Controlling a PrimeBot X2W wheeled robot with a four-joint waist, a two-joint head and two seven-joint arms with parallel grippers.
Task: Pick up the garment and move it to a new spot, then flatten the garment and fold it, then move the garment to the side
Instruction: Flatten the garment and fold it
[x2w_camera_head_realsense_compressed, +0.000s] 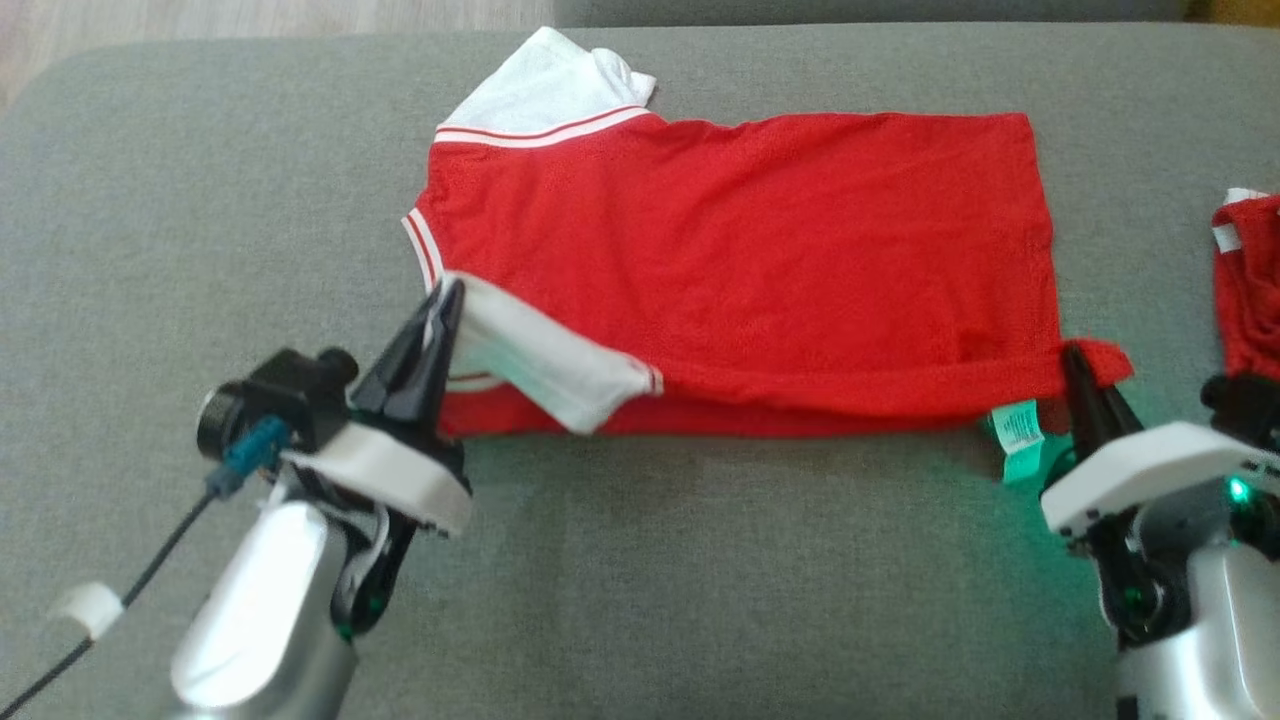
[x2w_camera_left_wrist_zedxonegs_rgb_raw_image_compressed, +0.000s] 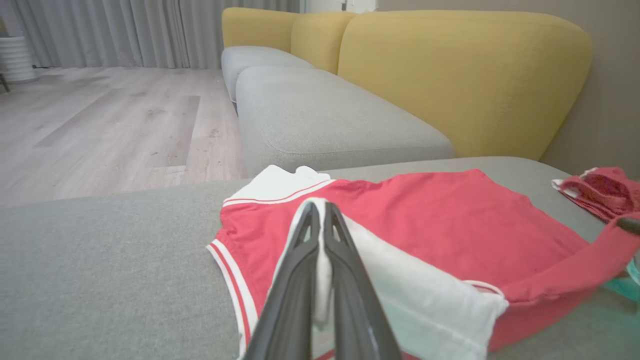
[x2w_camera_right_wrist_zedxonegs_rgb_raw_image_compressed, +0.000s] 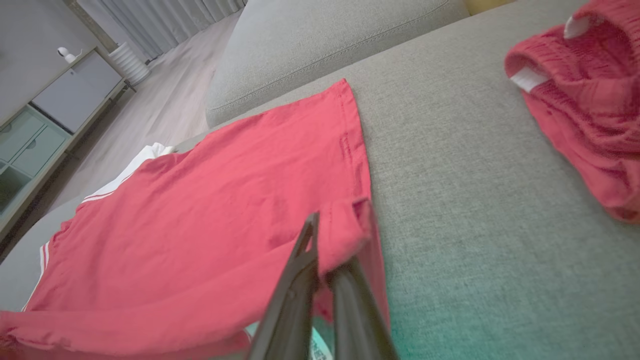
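As the red garment (x2w_camera_head_realsense_compressed: 740, 260) lies spread on the grey sofa cushion (x2w_camera_head_realsense_compressed: 700, 580) with its near edge raised, the fold looks to be the step in hand: the left pincer (x2w_camera_head_realsense_compressed: 447, 297) is clamped on the white sleeve (x2w_camera_head_realsense_compressed: 540, 365) at the near-left corner, the right pincer (x2w_camera_head_realsense_compressed: 1076, 358) on the red hem corner. Next, both arms should probably carry that edge level over toward the far edge, clear of the other red cloth (x2w_camera_head_realsense_compressed: 1250, 290) nearby.

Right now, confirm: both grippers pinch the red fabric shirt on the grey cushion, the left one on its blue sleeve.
Not blue: the left gripper pinches the red fabric shirt's white sleeve, as the left wrist view shows. The rest holds.
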